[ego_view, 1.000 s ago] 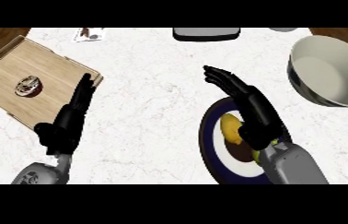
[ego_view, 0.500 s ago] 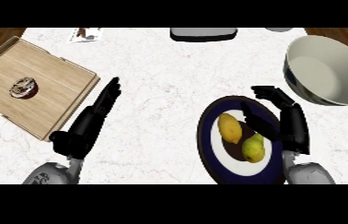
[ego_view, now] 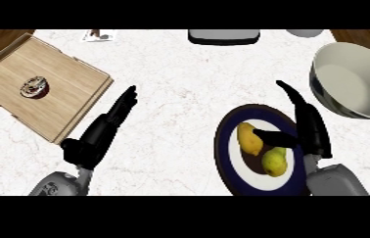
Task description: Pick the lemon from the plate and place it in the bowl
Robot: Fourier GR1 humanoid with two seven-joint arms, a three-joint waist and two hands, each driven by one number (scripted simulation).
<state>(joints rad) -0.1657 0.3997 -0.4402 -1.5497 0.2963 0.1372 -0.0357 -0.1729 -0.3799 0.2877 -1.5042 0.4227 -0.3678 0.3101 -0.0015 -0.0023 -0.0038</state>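
A dark blue plate [ego_view: 225, 156] with a white centre lies at the lower right of the counter. Two yellow fruits rest on it: a lemon [ego_view: 248, 138] to the left and a greener pear-like fruit [ego_view: 274, 161] just below it. My right hand [ego_view: 311, 129] hovers over the plate's right side, fingers straight and pointing away, thumb reaching left above the gap between the two fruits. It holds nothing. A large cream bowl [ego_view: 345, 79] stands at the right edge, beyond the plate. My left hand [ego_view: 101, 131] rests open at the lower left.
A wooden board [ego_view: 61, 92] with a small doughnut [ego_view: 34, 86] lies at the left. A grey box [ego_view: 224, 36] sits at the counter's far edge, with a small card [ego_view: 99, 35] far left and a pale dish [ego_view: 306, 33] far right.
My right hand has shifted slightly right and lower over the plate, thumb now stretched across the fruits. The view has panned, so everything sits further right and lower.
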